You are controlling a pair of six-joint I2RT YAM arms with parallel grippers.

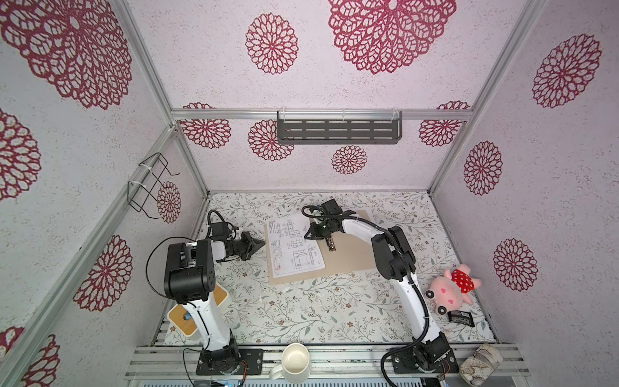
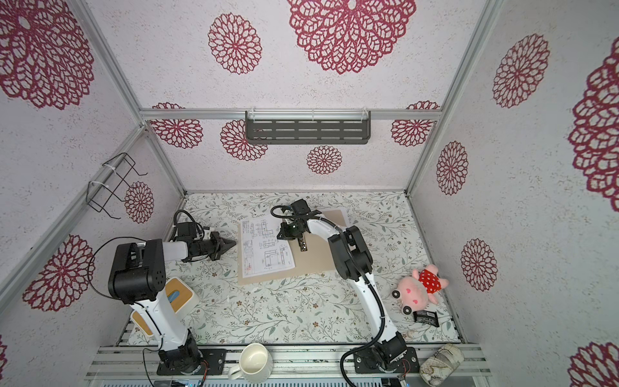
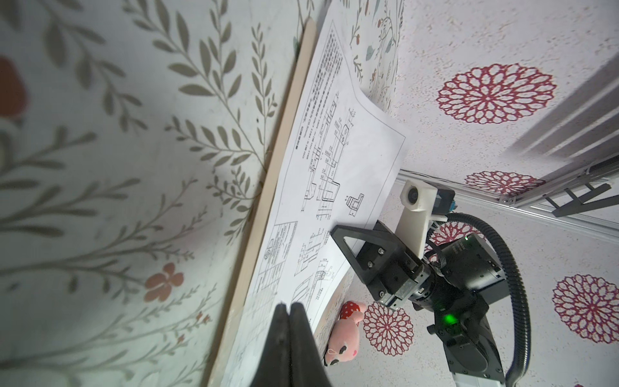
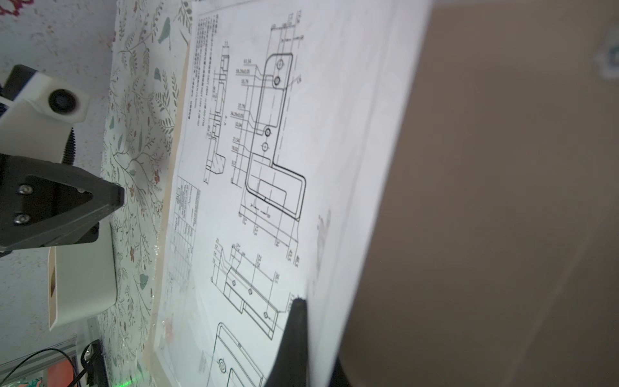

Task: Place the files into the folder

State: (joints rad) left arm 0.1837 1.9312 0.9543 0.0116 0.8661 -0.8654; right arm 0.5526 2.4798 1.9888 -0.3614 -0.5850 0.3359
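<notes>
The tan folder (image 1: 348, 258) (image 2: 318, 259) lies open and flat on the table's far middle, with a metal clip (image 1: 331, 245) at its fold. The files (image 1: 291, 248) (image 2: 264, 249), white paper with a black line drawing on top, rest on the folder's left half. My right gripper (image 1: 308, 234) (image 4: 313, 321) is shut on the files' right edge, which curls up off the folder (image 4: 502, 201); one finger is in front of the paper, the other behind it. My left gripper (image 1: 261, 243) (image 3: 288, 306) is shut on nothing, its tips just outside the folder's left edge (image 3: 278, 150).
A white tissue box with a bamboo top (image 1: 181, 320) sits under the left arm. At the right edge lie a pink plush toy (image 1: 452, 291) and a small black packet (image 1: 461, 317). A mug (image 1: 294, 362) and a patterned cylinder (image 1: 480, 367) stand on the front rail.
</notes>
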